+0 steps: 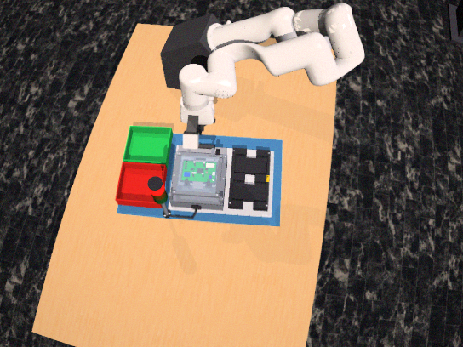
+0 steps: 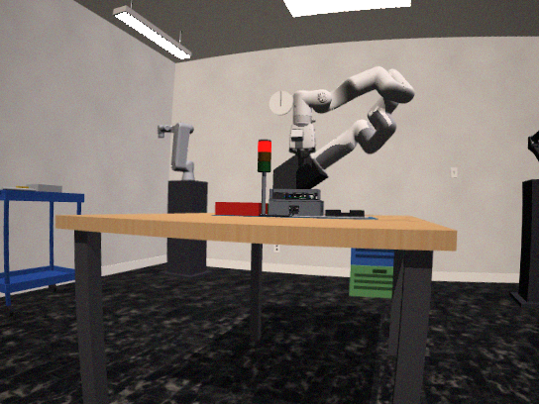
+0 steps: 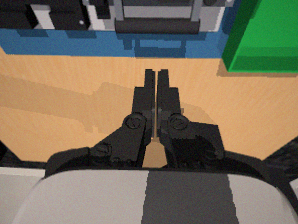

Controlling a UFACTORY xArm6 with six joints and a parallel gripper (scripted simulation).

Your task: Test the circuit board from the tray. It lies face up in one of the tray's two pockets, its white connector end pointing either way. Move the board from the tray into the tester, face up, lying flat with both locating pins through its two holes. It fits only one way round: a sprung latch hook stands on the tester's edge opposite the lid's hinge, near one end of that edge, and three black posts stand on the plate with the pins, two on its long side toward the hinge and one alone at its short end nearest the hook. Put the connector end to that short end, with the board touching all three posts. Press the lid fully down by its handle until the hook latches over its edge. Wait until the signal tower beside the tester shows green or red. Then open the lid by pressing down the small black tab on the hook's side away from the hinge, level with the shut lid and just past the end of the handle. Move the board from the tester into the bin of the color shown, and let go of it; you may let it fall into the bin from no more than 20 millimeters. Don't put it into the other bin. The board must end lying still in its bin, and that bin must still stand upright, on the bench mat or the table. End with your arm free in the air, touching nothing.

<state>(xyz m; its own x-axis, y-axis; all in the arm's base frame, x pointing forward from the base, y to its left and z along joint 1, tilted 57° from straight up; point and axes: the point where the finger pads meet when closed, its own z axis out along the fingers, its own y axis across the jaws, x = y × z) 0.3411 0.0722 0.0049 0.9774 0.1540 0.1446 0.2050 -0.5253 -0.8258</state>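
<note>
The green circuit board [image 1: 197, 171] lies inside the grey tester [image 1: 197, 179], with the lid down over it. The signal tower [image 2: 264, 149] beside the tester shows red at the top; it also shows in the overhead view [image 1: 156, 187]. My gripper [image 3: 156, 84] is shut and empty. It hangs above the bare table just behind the tester, fingers pointing down near the lid's dark handle [image 3: 157, 25]. In the overhead view the gripper [image 1: 191, 142] is at the tester's far edge. The red bin [image 1: 138, 183] and the green bin [image 1: 146, 145] stand left of the tester.
The black tray [image 1: 249, 179] with two empty pockets lies right of the tester on the blue mat [image 1: 277, 183]. The green bin's corner [image 3: 260, 35] is close to the right of my fingers. A cable runs from the tower to the tester's front.
</note>
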